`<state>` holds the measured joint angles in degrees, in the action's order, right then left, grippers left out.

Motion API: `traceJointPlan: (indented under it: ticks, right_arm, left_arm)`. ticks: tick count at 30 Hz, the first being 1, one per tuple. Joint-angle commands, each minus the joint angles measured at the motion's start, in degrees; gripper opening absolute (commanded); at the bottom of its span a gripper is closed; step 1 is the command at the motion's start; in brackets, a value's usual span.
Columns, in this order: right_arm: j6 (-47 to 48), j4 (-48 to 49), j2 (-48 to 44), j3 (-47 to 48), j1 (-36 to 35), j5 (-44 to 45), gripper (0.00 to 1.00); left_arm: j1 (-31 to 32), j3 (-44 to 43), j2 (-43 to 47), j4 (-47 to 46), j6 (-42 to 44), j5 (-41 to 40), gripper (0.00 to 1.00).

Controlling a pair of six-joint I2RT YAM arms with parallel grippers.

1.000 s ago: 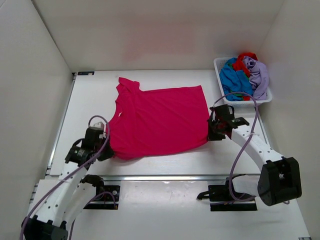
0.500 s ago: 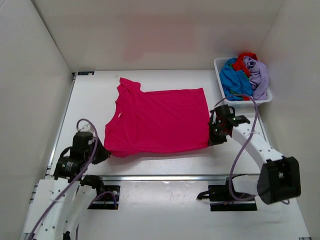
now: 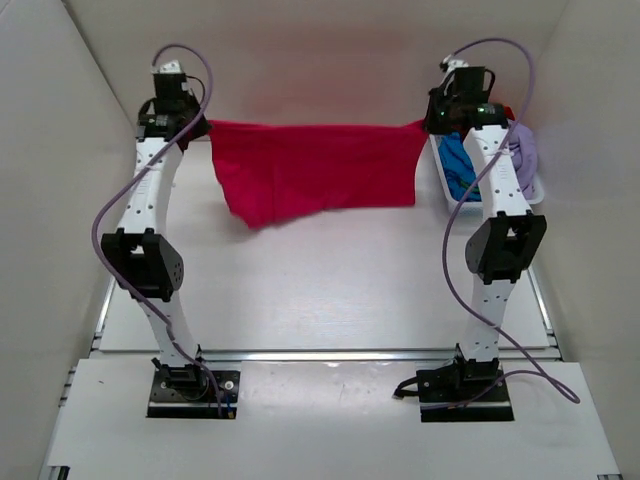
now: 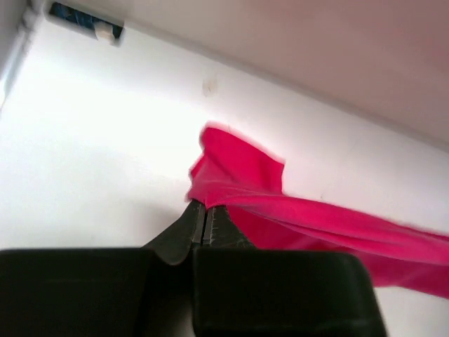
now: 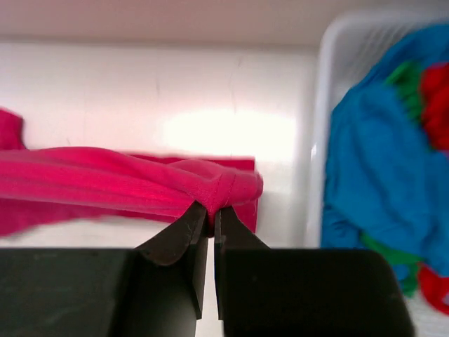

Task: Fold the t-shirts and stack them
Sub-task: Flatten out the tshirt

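Fold step in hand: pink t-shirt [image 3: 310, 170] hung stretched above the tabletop [image 3: 320, 290], just left of the basket [image 5: 317, 154]. Upper edge clamped at either end by left pincer [image 4: 203, 210] and right pincer [image 5: 210, 210]. Next, judged: lower together, laying cloth flat.

Magenta-pink t-shirt [image 3: 315, 170] stretched aloft, lower edge sagging; blue, red, lavender t-shirts [image 3: 458, 165] heaped far right.
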<state>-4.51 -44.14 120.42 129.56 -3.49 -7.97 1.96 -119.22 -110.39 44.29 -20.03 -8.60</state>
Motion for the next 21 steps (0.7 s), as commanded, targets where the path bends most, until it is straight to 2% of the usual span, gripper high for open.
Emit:
traceJointPlan:
  ticks: [1, 2, 4, 8, 10, 11, 13, 15, 17, 21]
  right_arm:
    - [3.4, 5.2, -6.7, 7.2, -2.2, 4.3, 0.0]
    - [6.2, 5.5, -8.8, 7.5, -3.8, 6.0, 0.0]
    - [5.5, 9.3, -14.1, 1.4, -4.3, 4.0, 0.0]
    - [4.9, 16.7, -25.5, -24.1, -5.6, 2.8, 0.0]
    - [2.4, 20.3, -30.7, -35.6, -5.7, 1.9, 0.0]
    - [2.3, 21.0, -31.5, -42.6, -6.5, 1.6, 0.0]
    - [2.0, 20.4, -36.8, -54.1, -7.8, 1.2, 0.0]
    - [2.8, 19.5, -42.0, -61.0, -11.3, 4.2, 0.0]
    - [2.1, 19.4, -48.2, -65.7, -13.7, 4.8, 0.0]
    - [-1.9, 16.6, -61.2, -66.5, -17.0, 4.8, 0.0]
  left_arm:
    - [-4.4, -9.5, 9.1, -1.0, 2.8, 0.1, 0.0]
    - [-3.4, -9.9, 10.6, -0.6, 4.7, -4.4, 0.0]
    - [0.2, -6.6, 17.6, -2.1, 7.6, -6.3, 0.0]
    - [-0.1, 4.8, 25.1, 1.6, 4.6, -1.6, 0.0]
    - [2.2, 19.4, 33.0, 1.5, 3.0, -0.8, 0.0]
    - [2.9, 23.9, 35.8, 0.4, 1.9, 0.7, 0.0]
    - [2.4, 40.7, 48.8, -5.7, -0.7, 3.9, 0.0]
    - [1.6, 46.7, 57.6, -8.0, -1.2, 2.7, 0.0]
    - [3.2, 47.7, 63.3, -6.8, -0.3, 1.0, 0.0]
    - [11.7, 36.2, 62.6, 3.2, 1.5, -6.4, 0.0]
